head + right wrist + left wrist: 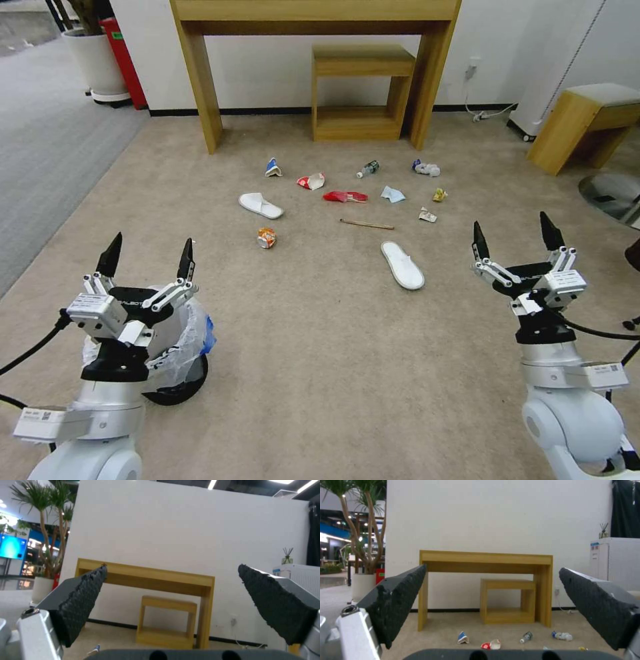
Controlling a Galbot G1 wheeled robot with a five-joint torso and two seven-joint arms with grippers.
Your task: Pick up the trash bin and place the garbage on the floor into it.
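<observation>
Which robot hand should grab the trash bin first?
Probably the left gripper: it hangs open right above the trash bin. The right gripper, also open, is far across the carpet.

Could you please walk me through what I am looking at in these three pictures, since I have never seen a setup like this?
This is a wheeled robot with two arms, each ending in a two-fingered gripper. The wide picture comes from a camera on its head, looking down at the floor, a beige carpet. The left gripper hangs open above the trash bin, a small black bin lined with a plastic bag. The right gripper is open too and holds nothing. The other two pictures come from cameras on the wrists: the dark wedges are that arm's own fingers, seen close.

The garbage lies scattered ahead: two white slippers, a small bottle, a wooden stick, wrappers and crumpled paper. Behind it stand a wooden table and a stool.
</observation>
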